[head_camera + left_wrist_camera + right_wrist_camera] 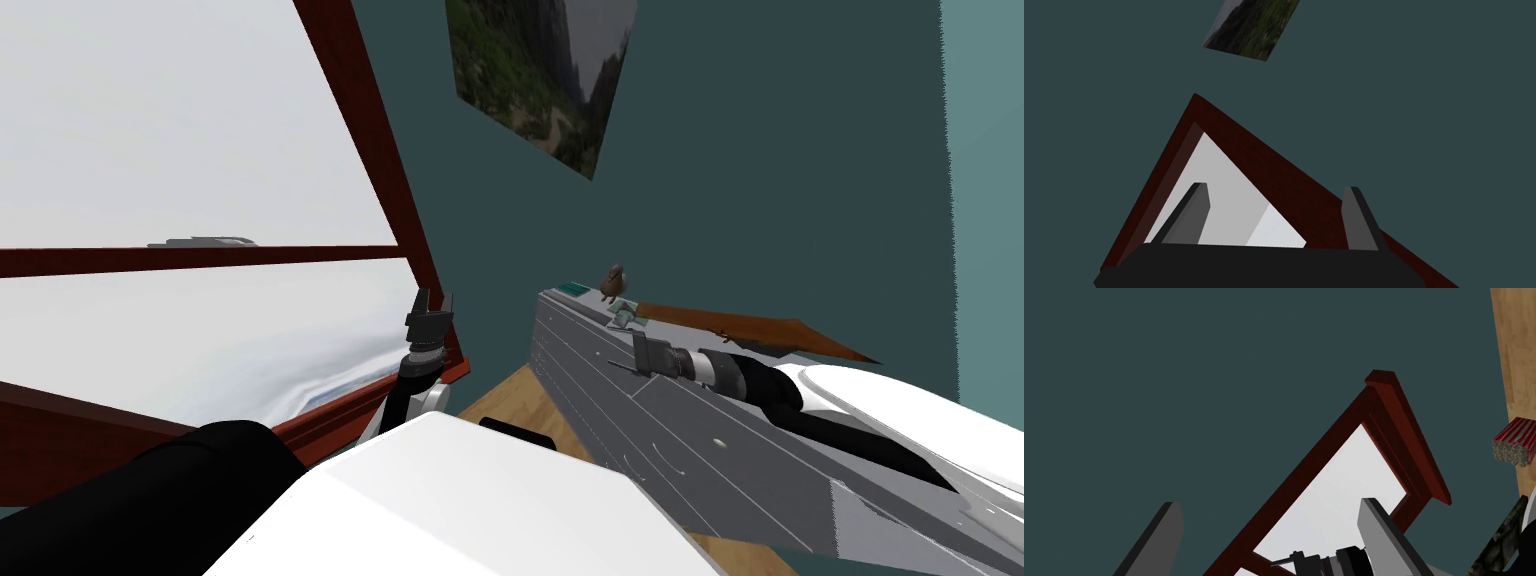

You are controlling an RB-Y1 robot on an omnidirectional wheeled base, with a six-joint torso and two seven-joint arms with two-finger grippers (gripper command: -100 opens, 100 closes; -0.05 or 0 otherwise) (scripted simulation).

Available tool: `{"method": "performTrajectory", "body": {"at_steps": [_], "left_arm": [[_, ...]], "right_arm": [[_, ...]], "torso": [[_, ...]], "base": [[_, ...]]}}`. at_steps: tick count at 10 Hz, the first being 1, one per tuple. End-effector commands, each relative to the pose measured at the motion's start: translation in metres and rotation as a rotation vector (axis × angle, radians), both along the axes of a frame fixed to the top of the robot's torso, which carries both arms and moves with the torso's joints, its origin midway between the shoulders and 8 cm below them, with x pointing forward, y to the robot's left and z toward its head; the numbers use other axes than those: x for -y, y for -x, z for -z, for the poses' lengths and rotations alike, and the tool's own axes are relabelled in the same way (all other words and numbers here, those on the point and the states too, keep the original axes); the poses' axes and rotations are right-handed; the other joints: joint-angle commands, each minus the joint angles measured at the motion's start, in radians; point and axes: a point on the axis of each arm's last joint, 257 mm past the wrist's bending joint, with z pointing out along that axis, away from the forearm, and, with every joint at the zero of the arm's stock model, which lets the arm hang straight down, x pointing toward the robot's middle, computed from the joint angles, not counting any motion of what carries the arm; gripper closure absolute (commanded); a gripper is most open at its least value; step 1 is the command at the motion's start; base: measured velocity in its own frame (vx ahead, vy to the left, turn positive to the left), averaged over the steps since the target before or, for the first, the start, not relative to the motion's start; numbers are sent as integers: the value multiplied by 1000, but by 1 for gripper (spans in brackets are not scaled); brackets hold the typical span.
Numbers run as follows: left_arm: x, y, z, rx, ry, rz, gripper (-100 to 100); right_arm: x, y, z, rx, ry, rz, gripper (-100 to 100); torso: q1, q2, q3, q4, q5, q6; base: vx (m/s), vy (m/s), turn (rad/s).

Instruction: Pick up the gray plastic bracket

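Grey-green small piece, our likely bracket (625, 318), sits atop the grey cabinet (600, 400) beside a brown bird figurine (615, 282) | we judge it light, stiff, slick: pinch across its narrow sides | right gripper (1270, 503) near it, jaws apart, empty | left gripper (1275, 187) likewise, idle.

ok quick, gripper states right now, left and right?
Left gripper: open, holding nothing.
Right gripper: open, holding nothing.

place: home room | cues: teal wall (780, 150), landscape picture (540, 70), red-brown-framed window (180, 130), grey cabinet (660, 440), wooden floor (515, 400)
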Motion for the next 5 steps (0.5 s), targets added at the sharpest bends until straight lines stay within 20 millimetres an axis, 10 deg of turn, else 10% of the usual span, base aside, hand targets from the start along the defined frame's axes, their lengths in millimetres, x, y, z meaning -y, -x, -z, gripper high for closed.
{"method": "performTrajectory", "body": {"at_steps": [1,5], "left_arm": [[0,0,0,0,0,0,0],[0,0,0,0,0,0,0]], "right_arm": [[10,-1,3,4,60,-6,-100],[66,-5,18,12,314,-23,-100]], "torso": [[0,0,0,0,0,0],[0,-1,-1,0,0,0]], "base": [[34,3,57],[54,1,100]]}}
